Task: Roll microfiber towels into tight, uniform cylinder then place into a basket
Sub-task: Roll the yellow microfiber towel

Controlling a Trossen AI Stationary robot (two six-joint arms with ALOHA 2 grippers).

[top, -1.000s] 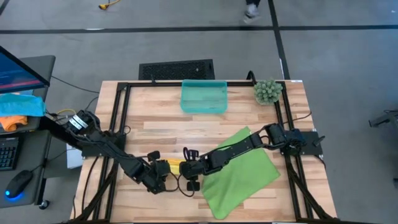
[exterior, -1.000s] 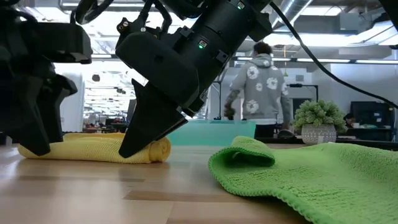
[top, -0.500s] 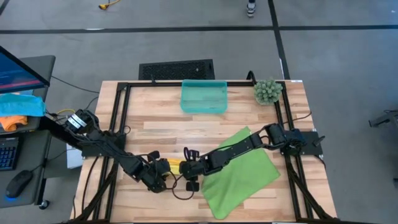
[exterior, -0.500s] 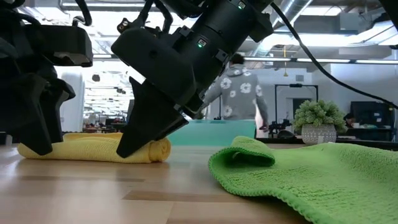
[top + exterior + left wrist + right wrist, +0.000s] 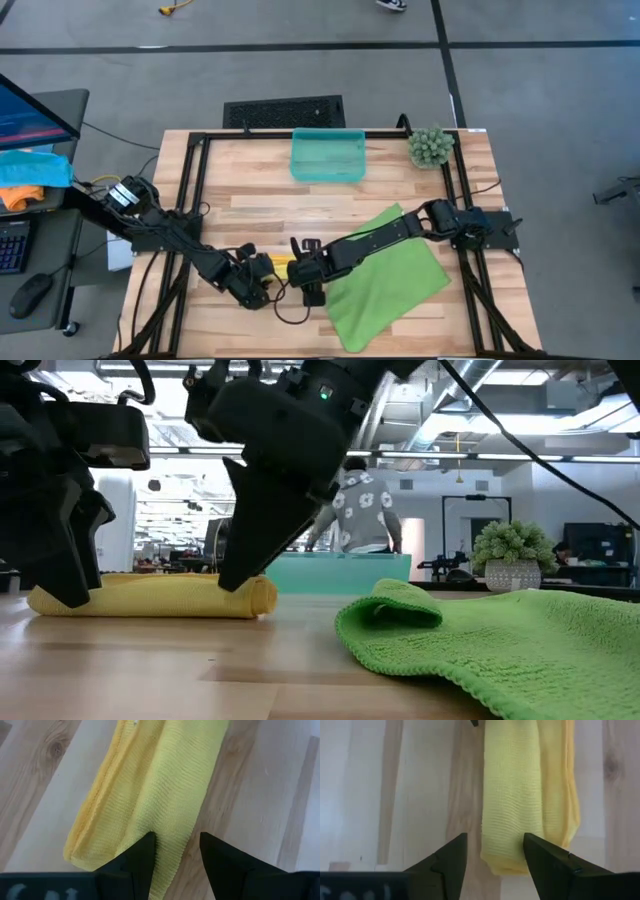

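The yellow towel (image 5: 150, 595) lies as a loose roll on the table near its front, left of the middle (image 5: 283, 263). My left gripper (image 5: 177, 840) is down at the roll's left end (image 5: 60, 575), part open. My right gripper (image 5: 495, 837) hangs open just over the roll's right end (image 5: 245, 560), its fingers on either side of one long edge; whether they touch it I cannot tell. The green towel (image 5: 385, 275) lies spread flat on the table's right part, one corner folded over (image 5: 400, 605). The teal basket (image 5: 327, 155) stands at the far edge. My left gripper has one long side of the yellow roll (image 5: 172, 827) near its left end between its two parted fingers. One fingertip (image 5: 147, 845) dents the cloth, and the other (image 5: 210, 845) stands at the roll's edge by the bare wood. The fingers slant down from above. The roll lies on the table.
A small potted plant (image 5: 430, 147) stands at the table's far right corner. A black vented panel (image 5: 283, 110) lies on the floor beyond the far edge. A person (image 5: 365, 510) walks in the room behind. Bare wood shows between the towels and the basket.
My right gripper has opened and risen off the yellow roll's right end. The roll has stayed on the table with my left gripper still at its left end.
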